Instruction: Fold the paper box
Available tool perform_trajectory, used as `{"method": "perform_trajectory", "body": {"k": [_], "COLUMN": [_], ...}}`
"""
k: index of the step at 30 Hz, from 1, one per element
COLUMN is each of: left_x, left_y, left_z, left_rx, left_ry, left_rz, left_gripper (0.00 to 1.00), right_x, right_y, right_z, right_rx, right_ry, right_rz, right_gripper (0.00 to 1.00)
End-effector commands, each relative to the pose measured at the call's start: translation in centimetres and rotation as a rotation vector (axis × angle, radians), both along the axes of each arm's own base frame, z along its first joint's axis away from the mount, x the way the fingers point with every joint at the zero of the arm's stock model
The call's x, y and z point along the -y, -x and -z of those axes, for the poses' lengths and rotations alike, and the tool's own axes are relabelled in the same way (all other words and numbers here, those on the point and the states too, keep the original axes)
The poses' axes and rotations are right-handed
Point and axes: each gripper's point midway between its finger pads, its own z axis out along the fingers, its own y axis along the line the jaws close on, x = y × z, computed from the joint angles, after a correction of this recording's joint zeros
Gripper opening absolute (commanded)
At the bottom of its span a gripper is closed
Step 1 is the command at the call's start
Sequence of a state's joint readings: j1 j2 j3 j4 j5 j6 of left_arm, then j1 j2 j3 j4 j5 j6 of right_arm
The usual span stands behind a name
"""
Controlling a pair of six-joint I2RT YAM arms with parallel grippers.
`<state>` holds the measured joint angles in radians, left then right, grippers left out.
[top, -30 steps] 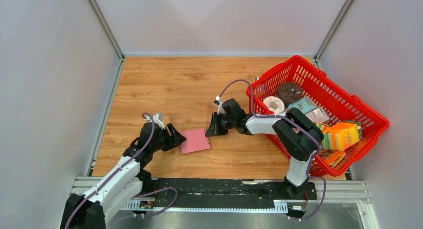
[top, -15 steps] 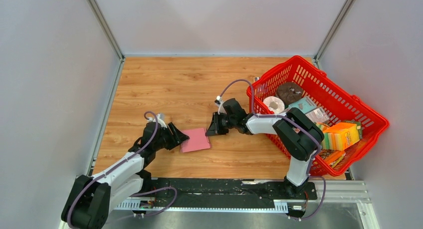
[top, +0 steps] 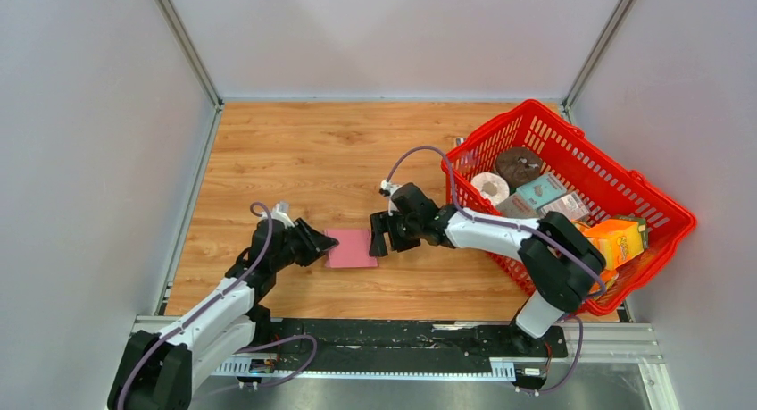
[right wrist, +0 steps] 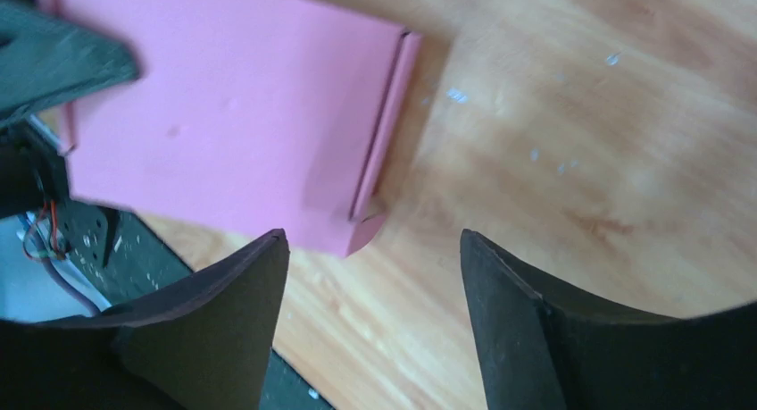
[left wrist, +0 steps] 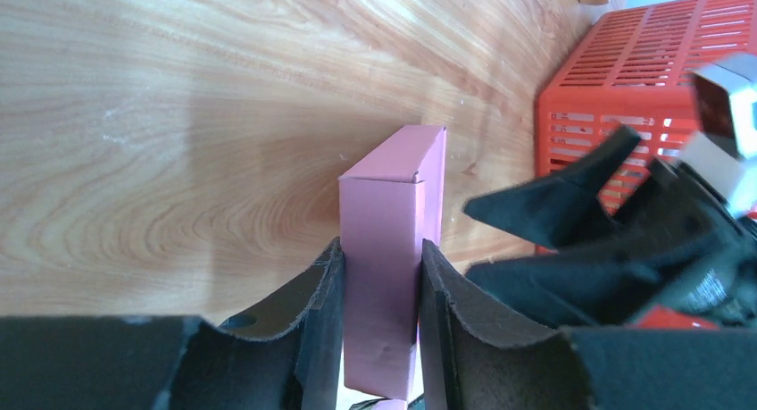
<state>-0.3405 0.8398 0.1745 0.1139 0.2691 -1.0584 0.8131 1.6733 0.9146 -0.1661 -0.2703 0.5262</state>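
Observation:
The pink paper box [top: 353,248] has some thickness and is held just above the wooden table, near the front edge. My left gripper [top: 327,246] is shut on its left end; in the left wrist view both pads press the pink box [left wrist: 384,249] between them. My right gripper [top: 378,235] stands open just right of the box, jaws wide apart. In the right wrist view the box [right wrist: 223,115] sits ahead of the fingertips [right wrist: 259,276], its folded edge and a small tab showing, with nothing between the jaws.
A red basket [top: 625,182] full of goods stands at the right, close behind the right arm. The table's front edge with its black rail [top: 402,334] runs just below the box. Grey walls enclose the table on the sides and back.
My left gripper has closed onto the box's left end. My right gripper has opened, shifting slightly left and down.

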Motion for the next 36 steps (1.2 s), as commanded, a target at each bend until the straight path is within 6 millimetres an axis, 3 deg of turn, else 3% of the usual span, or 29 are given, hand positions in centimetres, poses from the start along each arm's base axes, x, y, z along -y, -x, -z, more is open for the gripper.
{"method": "perform_trajectory", "body": {"k": [1,2,5,7,12,17,20,27,34,36], "left_x": [0.2,0.3,1.1,1.8,2.5,2.5,2.6,2.8,2.5,2.6], "left_y": [1.1,1.2,1.8,2.3,3.1,4.1,4.5,5.0,5.1,5.2], "left_z": [-0.1,-0.2,-0.8,-1.4,-2.8,-2.6,-2.2,-2.0,-2.5,-2.8], "left_rx": [-0.106,-0.116,-0.176,-0.214,-0.279,-0.354,-0.395,-0.461,-0.451,-0.449], "left_ry": [0.056,0.075,0.157,0.222,0.356,0.438,0.468,0.526,0.542,0.55], "left_rz": [-0.022,-0.027,-0.018,-0.008,-0.02,-0.035,-0.044,-0.063,-0.079,-0.074], "left_gripper": [0.13,0.11,0.09,0.09,0.09,0.09,0.1,0.1,0.1,0.1], "right_x": [1.0,1.0,-0.3,-1.2,-3.1,-4.3,-4.6,-5.7,-6.1,-5.8], "right_y": [0.4,0.5,1.7,3.6,4.1,4.3,4.2,6.2,6.0,5.3], "right_z": [-4.7,-5.3,-7.5,-7.7,-8.9,-9.3,-8.9,-7.1,-6.1,-6.1], "right_rx": [0.268,0.34,0.581,0.717,0.941,1.024,1.067,1.074,1.076,1.097], "right_ry": [0.127,0.146,0.179,0.203,0.215,0.225,0.275,0.285,0.315,0.354], "right_rz": [-0.074,-0.128,-0.275,-0.37,-0.451,-0.472,-0.476,-0.587,-0.589,-0.559], "right_gripper": [0.8,0.88,0.95,0.97,0.98,0.94,0.9,0.87,0.84,0.78]}}
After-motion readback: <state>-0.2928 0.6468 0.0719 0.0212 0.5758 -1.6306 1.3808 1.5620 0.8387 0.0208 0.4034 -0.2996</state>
